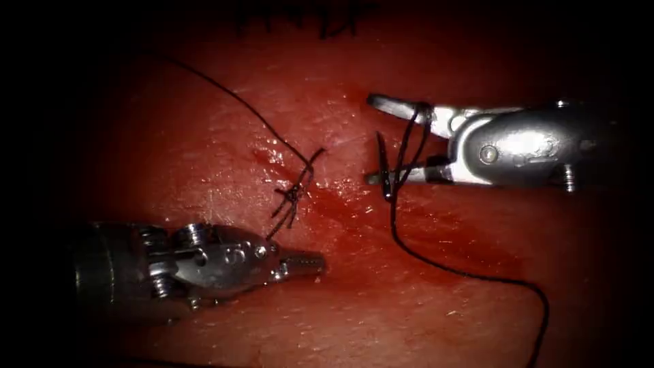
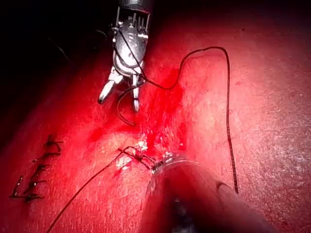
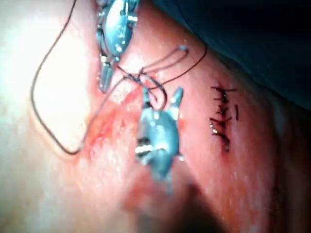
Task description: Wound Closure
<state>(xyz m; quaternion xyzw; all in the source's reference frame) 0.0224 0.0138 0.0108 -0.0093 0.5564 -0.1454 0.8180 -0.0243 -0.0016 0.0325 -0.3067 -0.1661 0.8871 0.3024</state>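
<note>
In the endoscope view, nearest to the camera, the left tool [image 1: 303, 263] lay low over the tissue [image 1: 381, 313], left of the cut. Its jaws were closed together, and a short dark strand of thread ran up from near them to the knot [image 1: 294, 194]; whether the jaws really pinched this strand was hard to tell. In the left wrist view the tip of this tool [image 2: 158, 167] was mostly hidden behind its own blurred shaft, close to the knot [image 2: 138, 156].

Farther back, the knot sat on the cut [image 1: 320, 197] with red fluid [image 1: 354, 211] around it. One strand of the thread [image 1: 225, 92] went up and to the left until it was lost in the dark.

To the right of the cut, the right tool [image 1: 376, 140] had its jaws wide apart, and the thread was wound around both jaws in loops; the jaws gripped nothing. From there the thread fell down and curved to the right, where the picture edge cut it off. A thin dark curved piece [image 1: 383, 167] stood by the lower jaw; it could be the needle, but I could not tell.

Farthest away, older stitches [image 1: 320, 24] were half hidden in shadow.
</note>
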